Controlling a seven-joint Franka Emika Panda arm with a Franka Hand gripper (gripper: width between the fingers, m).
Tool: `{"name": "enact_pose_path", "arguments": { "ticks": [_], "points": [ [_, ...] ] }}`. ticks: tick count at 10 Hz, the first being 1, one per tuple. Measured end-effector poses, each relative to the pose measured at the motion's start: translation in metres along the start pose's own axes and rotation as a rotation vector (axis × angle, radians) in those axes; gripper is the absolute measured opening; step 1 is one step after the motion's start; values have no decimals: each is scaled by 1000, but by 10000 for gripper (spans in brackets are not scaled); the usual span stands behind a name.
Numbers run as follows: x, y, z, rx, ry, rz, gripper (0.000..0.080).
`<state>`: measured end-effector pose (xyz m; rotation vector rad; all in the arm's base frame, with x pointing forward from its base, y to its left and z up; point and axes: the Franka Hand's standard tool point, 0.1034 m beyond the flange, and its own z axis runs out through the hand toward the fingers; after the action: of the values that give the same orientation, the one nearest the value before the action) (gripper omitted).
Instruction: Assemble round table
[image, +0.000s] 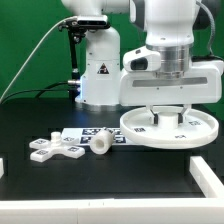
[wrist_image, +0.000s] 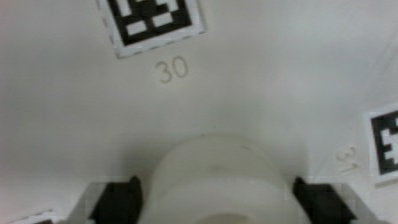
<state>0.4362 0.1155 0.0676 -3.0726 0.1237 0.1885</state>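
Up close, clamps end effector (wrist_image: 215, 200) on central hub (wrist_image: 214, 165) of round disc (image: 168, 130), held above counter (image: 40, 115) at exterior view's right. Seems the disc-positioning step; next calls for level carry, clear of leg (image: 100, 146) and foot (image: 48, 150).

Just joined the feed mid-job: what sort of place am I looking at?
Probably a robotics lab bench: black table, tagged marker board, and tagged white parts like the round disc under the arm.

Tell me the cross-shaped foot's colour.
The cross-shaped foot is white, best seen in the exterior view.
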Motion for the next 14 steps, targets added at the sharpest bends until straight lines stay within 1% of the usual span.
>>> {"name": "enact_pose_path", "arguments": {
  "ticks": [3,4,5,6,7,8,9,10,13,14],
  "points": [
    [0,-1,1,0,-1,-1,403],
    [2,4,1,0,-3,-25,403],
    [11,16,-4,0,-23,-48,403],
    [29,24,-20,7,-33,-62,403],
    [50,30,-31,15,-36,-119,403],
    [72,34,-38,22,-31,-168,403],
    [79,35,-37,22,-23,-181,403],
    [77,34,-36,22,-28,-182,403],
    [77,37,-33,21,-32,-182,403],
    [84,46,-31,19,-44,-217,403]
  ]
}}
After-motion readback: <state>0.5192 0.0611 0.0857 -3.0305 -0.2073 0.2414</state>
